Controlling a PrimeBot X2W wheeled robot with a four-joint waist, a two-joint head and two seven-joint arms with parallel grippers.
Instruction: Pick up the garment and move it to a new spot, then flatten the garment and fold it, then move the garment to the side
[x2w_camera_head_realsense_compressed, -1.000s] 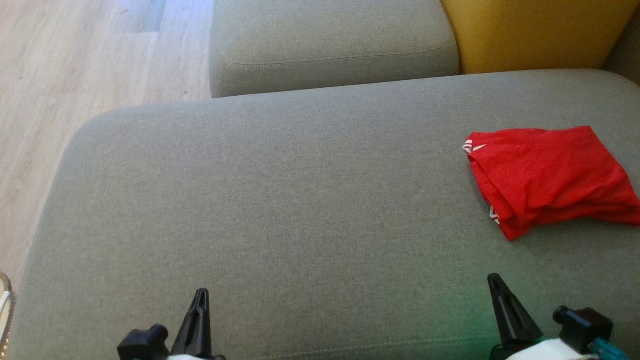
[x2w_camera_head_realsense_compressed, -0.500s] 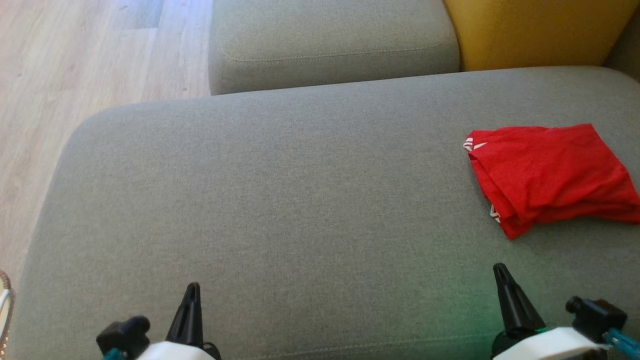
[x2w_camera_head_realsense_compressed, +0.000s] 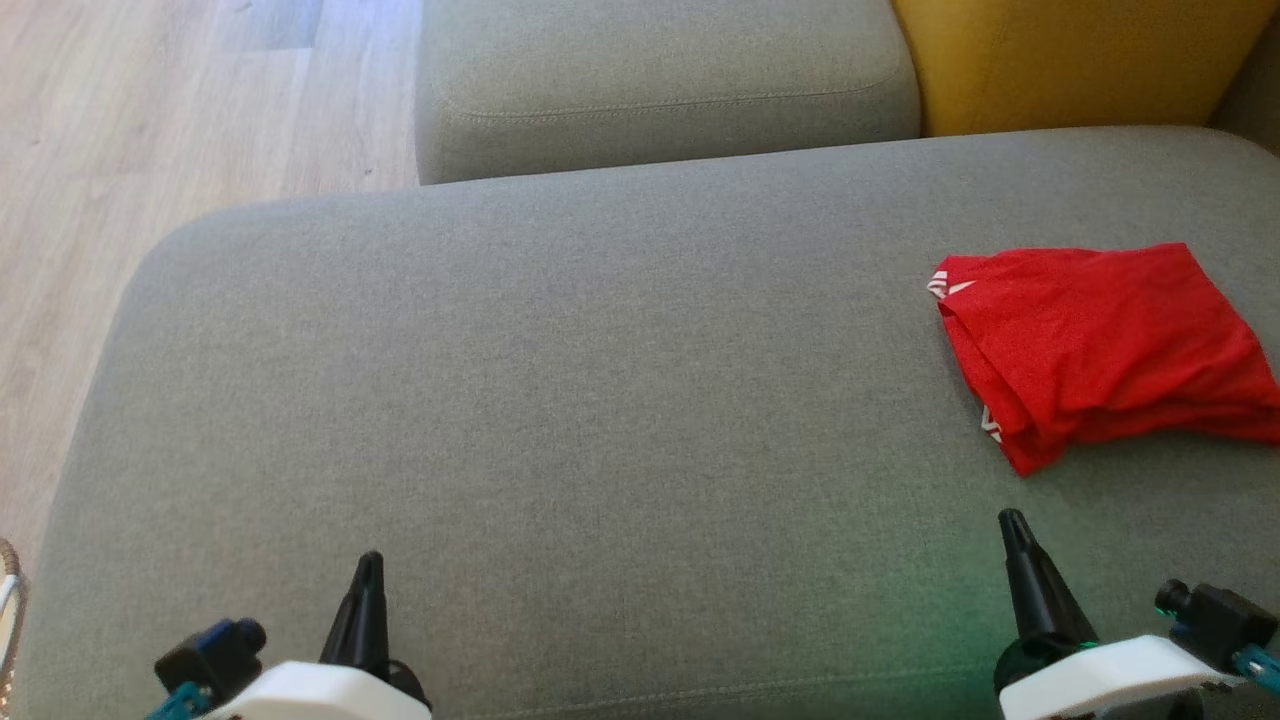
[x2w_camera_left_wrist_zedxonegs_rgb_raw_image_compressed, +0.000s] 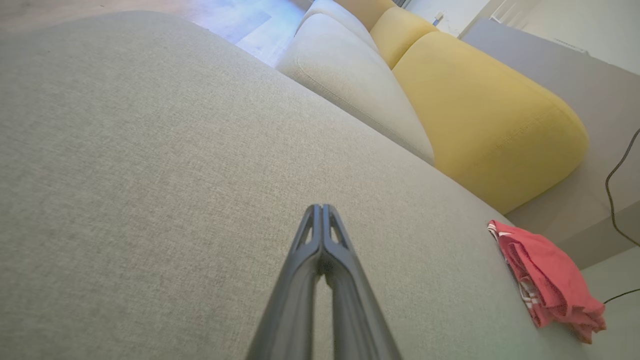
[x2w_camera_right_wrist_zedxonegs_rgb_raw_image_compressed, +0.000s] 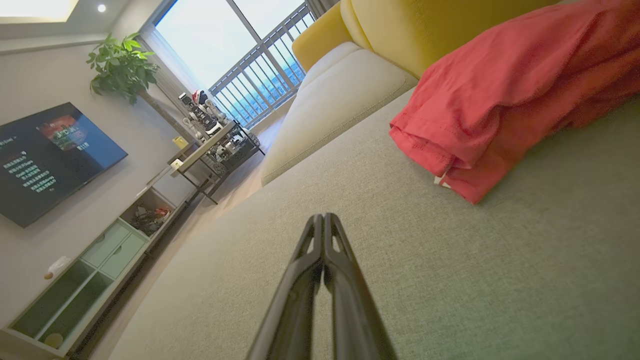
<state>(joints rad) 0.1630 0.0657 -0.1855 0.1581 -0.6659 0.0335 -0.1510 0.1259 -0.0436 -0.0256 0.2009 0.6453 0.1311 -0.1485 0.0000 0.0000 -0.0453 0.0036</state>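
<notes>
Head view, starting with the biggest: broad grey sofa seat (x2w_camera_head_realsense_compressed: 560, 400) across most of the picture, with a second grey cushion (x2w_camera_head_realsense_compressed: 660, 80) and a yellow cushion (x2w_camera_head_realsense_compressed: 1080, 60) butting against its far edge, and pale wooden floor (x2w_camera_head_realsense_compressed: 150, 130) off to the left. Next down in size, red garment (x2w_camera_head_realsense_compressed: 1100, 345), lying on the seat's right side, well apart from the left gripper (x2w_camera_head_realsense_compressed: 368, 565) and near but not touching the right gripper (x2w_camera_head_realsense_compressed: 1012, 525); looks layered into a rough rectangle, white-striped trim (x2w_camera_head_realsense_compressed: 937, 290) peeking out at its left corners, lower edge slack and a little rumpled. Smallest, the two grippers at the lower left and lower right, both clenched tight on nothing, fingers (x2w_camera_left_wrist_zedxonegs_rgb_raw_image_compressed: 300, 285) pressed together to a single point in each wrist view, low over the seat fabric or resting on it; cannot tell which. Judging by the lie of things, probably at the start of the task: garment still to be picked up, moved, flattened and folded, with the grippers moving in towards it. To do that well: hold both grippers lifted off the upholstery, bring the right one forward to the garment's near corner to take hold of it, avoid dragging the seat fabric, and check the slack lower edge before closing on it
</notes>
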